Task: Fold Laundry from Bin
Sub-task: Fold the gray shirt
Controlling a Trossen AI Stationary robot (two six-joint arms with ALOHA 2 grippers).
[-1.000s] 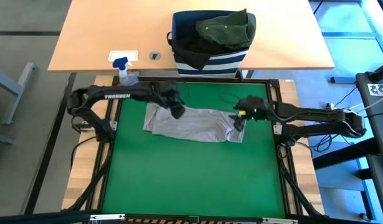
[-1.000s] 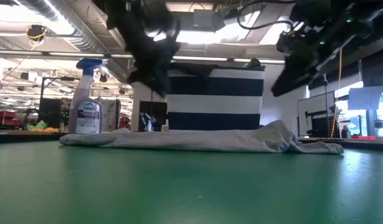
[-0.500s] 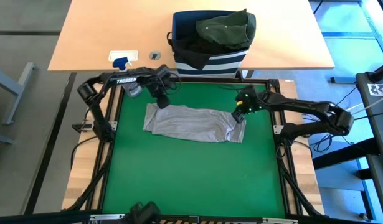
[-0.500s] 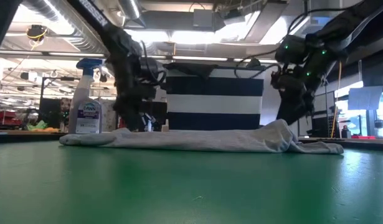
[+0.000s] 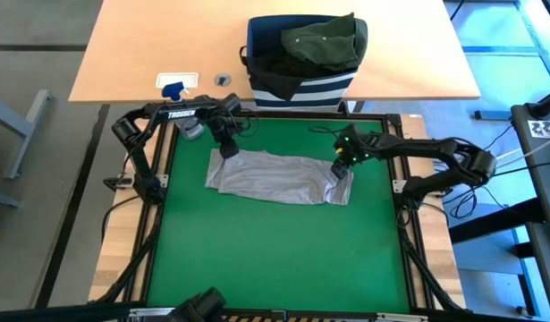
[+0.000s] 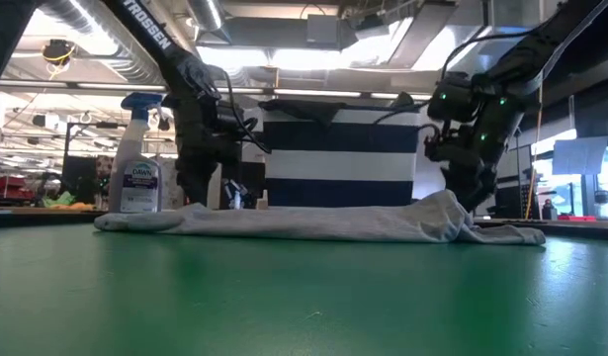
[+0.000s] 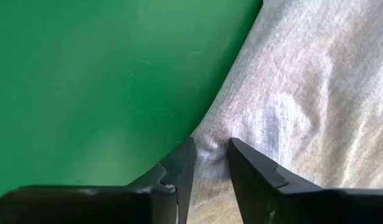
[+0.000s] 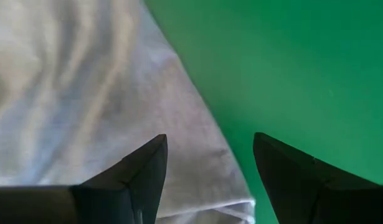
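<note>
Light grey garment spread flat across the far half of the green mat, with the striped bin behind it on the wooden table, dark olive cloth and black cloth heaped inside. Left gripper down on the garment's far left corner, fingers narrowed to a slim gap with a pinch of grey fabric bunched between the tips. Right gripper lowered over the far right edge, fingers spread wide, straddling the hem where cloth met mat.
</note>
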